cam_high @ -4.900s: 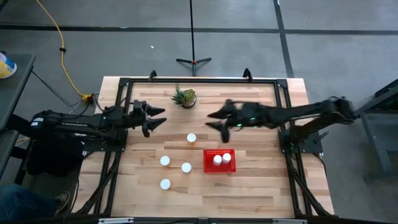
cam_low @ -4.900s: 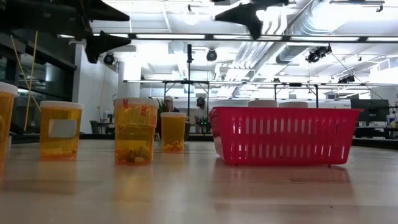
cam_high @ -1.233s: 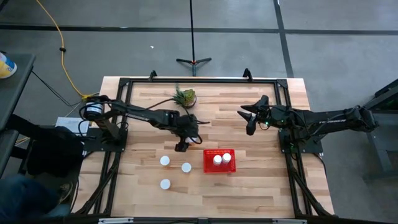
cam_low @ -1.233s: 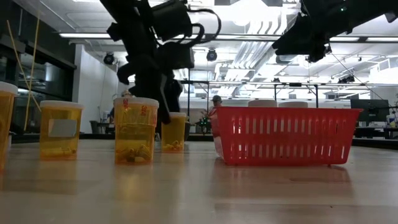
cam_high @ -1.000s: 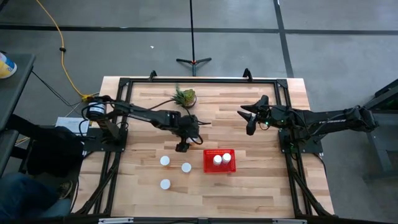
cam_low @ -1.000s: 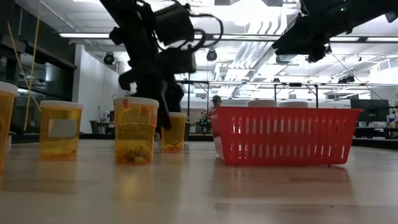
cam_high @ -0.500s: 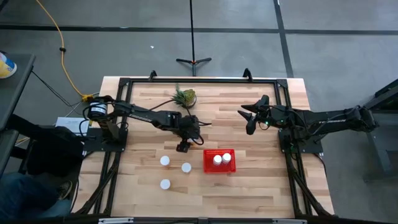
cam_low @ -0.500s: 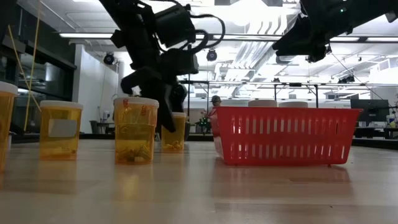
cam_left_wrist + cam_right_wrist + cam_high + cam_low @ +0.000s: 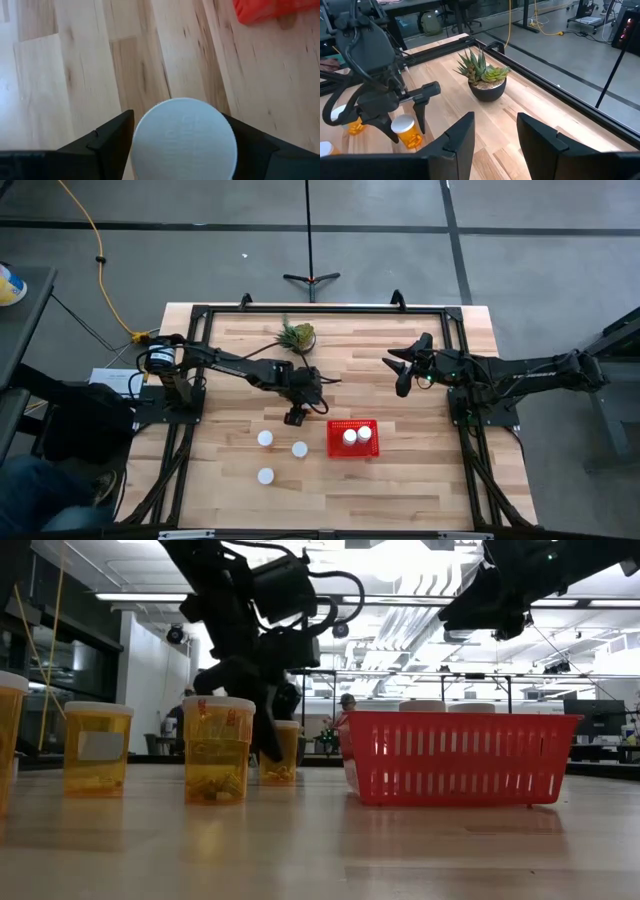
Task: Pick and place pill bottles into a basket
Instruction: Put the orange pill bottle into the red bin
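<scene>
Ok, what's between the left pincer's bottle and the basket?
Only bare wood. The high view shows the left pincer around a pill bottle, with clear tabletop before the red basket.

wooden table (image 9: pixel 420 480) | on it: red basket (image 9: pixel 353 450) near the middle | three pill bottles (image 9: pixel 265 438) (image 9: pixel 299 449) (image 9: pixel 265 475) standing left of the basket | small green potted plant (image 9: pixel 298 337) near the far edge

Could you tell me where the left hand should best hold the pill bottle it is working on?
Probably the amber body just below the white cap, from above: the pill bottle stands upright, and the left hand already straddles it.
</scene>
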Tool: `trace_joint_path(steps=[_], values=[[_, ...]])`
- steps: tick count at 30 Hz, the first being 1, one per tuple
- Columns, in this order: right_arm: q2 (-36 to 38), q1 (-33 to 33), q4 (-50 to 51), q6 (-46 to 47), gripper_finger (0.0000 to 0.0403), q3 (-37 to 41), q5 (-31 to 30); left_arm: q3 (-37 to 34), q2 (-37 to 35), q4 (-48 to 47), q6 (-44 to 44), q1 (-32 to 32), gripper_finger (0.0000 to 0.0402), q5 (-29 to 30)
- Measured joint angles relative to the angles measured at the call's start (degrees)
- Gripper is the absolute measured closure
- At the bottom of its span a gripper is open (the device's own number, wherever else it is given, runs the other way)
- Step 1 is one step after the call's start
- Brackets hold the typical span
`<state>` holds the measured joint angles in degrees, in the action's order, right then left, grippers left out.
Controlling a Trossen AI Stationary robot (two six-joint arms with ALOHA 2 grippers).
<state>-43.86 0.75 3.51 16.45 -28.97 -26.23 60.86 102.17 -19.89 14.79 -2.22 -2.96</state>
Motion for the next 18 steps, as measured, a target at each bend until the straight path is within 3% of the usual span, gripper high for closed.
trace_joint_path(steps=[18], values=[[0.0,0.0,0.16,0.0,0.0265,0.0,0.01,0.0,0.0,-0.95,-0.02,0.0,0.0099,0.55]])
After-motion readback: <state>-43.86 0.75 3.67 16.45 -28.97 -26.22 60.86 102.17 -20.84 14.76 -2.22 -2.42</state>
